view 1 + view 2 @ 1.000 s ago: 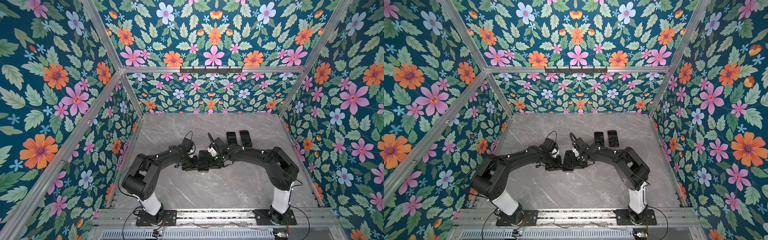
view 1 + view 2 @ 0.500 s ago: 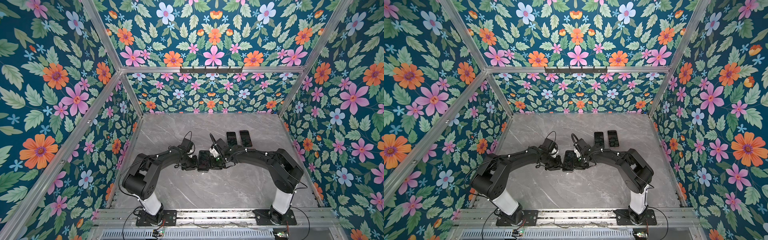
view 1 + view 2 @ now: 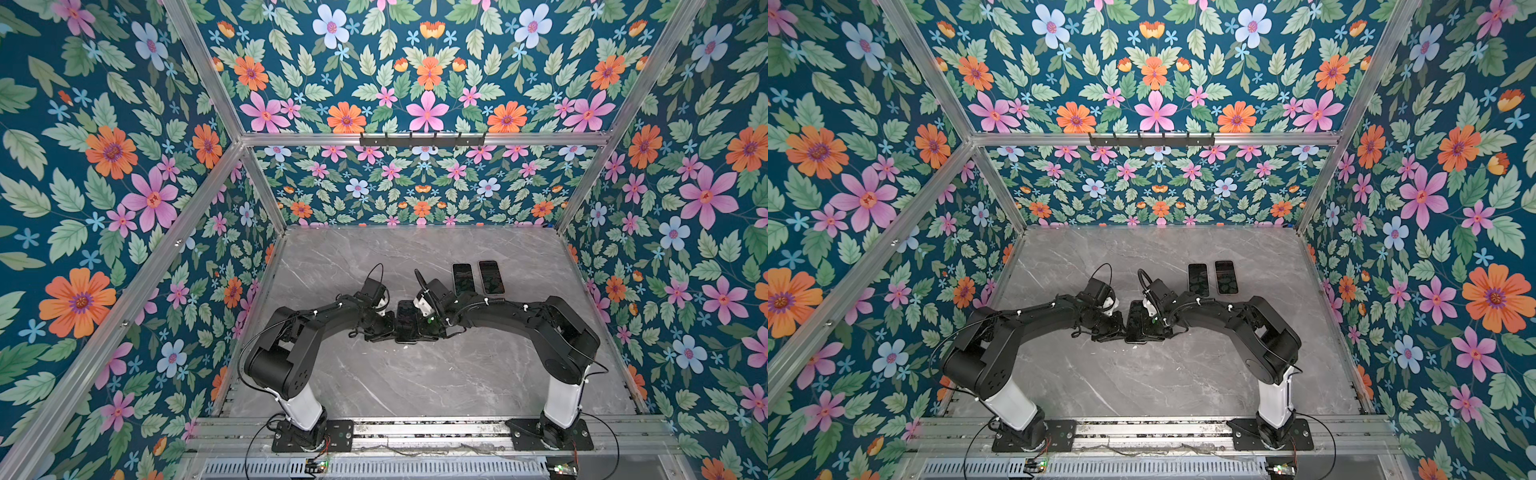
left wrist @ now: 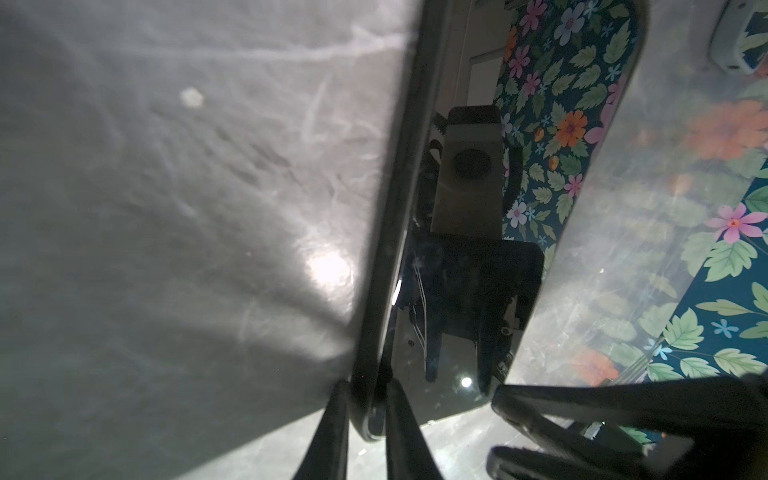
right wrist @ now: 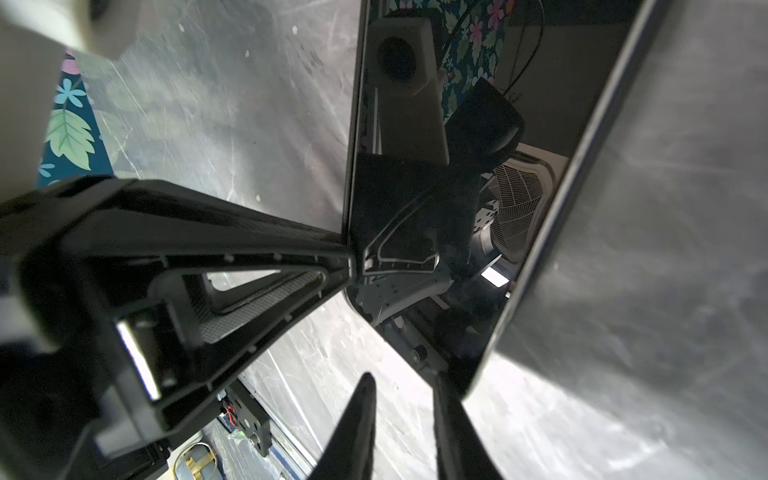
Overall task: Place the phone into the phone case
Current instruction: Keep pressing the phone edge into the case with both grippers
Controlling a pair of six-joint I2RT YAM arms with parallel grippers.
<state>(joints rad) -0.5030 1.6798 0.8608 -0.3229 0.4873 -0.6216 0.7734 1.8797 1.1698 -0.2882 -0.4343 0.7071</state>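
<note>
The phone [image 3: 406, 318] [image 3: 1136, 320] lies screen up at mid-table between both arms. Its glossy screen [image 4: 457, 270] [image 5: 415, 199] mirrors the wrist cameras. A dark rim [image 4: 399, 187] runs along its side and looks like the phone case. In both top views I cannot tell case from phone. My left gripper [image 4: 368, 388] [image 3: 390, 326] is shut on that rim near a corner, one finger outside and one over the screen. My right gripper [image 5: 404, 382] [image 3: 424, 328] stands narrowly open at the opposite side, with bare table between its fingers and the phone's corner against the outside of one finger.
Two more phones [image 3: 462, 279] [image 3: 491, 277] lie side by side at the back right, close behind the right wrist. The marble table [image 3: 415, 382] is walled by flowered panels, and a metal rail [image 3: 415, 428] with the arm bases runs along the front.
The right gripper's jaws have narrowed and its wrist has shifted slightly beside the phone. The left gripper and the phone stay where they were.
</note>
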